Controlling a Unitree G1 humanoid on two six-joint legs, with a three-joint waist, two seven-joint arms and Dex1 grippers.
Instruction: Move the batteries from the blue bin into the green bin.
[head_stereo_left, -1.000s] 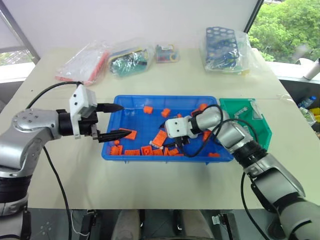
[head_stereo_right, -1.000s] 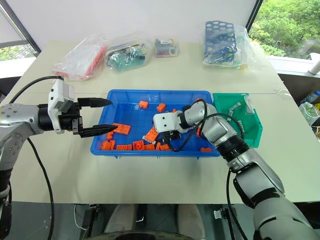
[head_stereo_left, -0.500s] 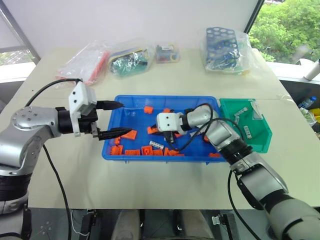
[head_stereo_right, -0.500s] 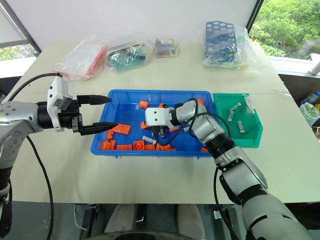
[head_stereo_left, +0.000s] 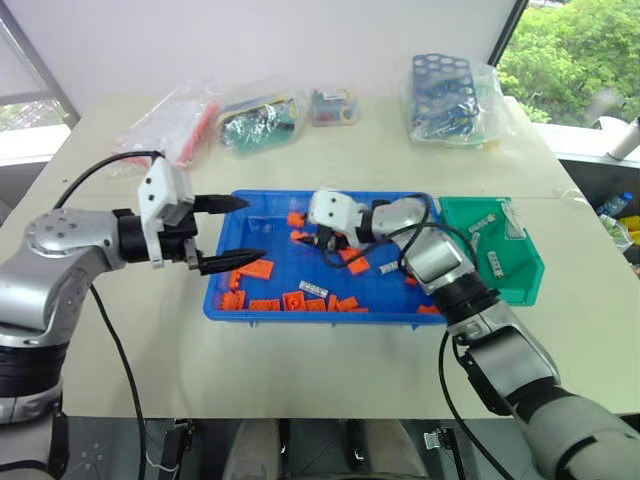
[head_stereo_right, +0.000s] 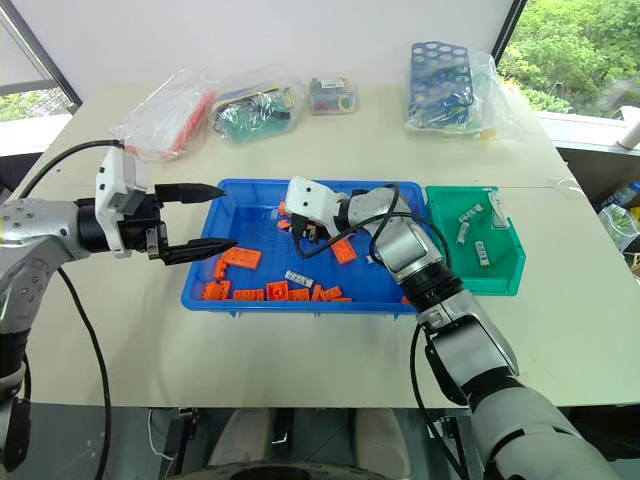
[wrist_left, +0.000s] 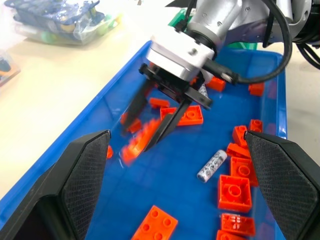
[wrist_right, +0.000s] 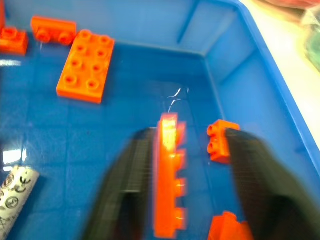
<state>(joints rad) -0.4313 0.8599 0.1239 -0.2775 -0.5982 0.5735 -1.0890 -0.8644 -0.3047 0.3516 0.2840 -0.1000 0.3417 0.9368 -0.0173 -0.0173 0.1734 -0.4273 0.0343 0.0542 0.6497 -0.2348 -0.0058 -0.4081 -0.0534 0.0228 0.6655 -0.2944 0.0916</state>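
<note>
A pale table (head_stereo_left: 560, 330) carries the blue bin (head_stereo_left: 262, 206), the green bin (head_stereo_left: 527, 262) at its 3 o'clock. One of the batteries (head_stereo_left: 313, 289) lies at the tray's 6 o'clock edge. The right gripper (wrist_left: 150, 120), fingers spread around an orange brick (wrist_right: 167, 175), is letting it go. The left gripper (head_stereo_left: 233, 230) stands wide, empty.

I'm looking down on a pale beige table (head_stereo_left: 330, 165) with everything set straight on its top. The blue bin (head_stereo_left: 262, 212) lies near the front edge, in the middle. The green bin (head_stereo_left: 525, 285) sits just beside it on the right, their sides about touching. Along the far edge lie four clear plastic bags: one with red parts (head_stereo_left: 165, 125) at the left, one with green parts (head_stereo_left: 258, 113), a small one (head_stereo_left: 334, 105), and one holding a dark blue holed rack (head_stereo_left: 445, 85) at the right
</note>
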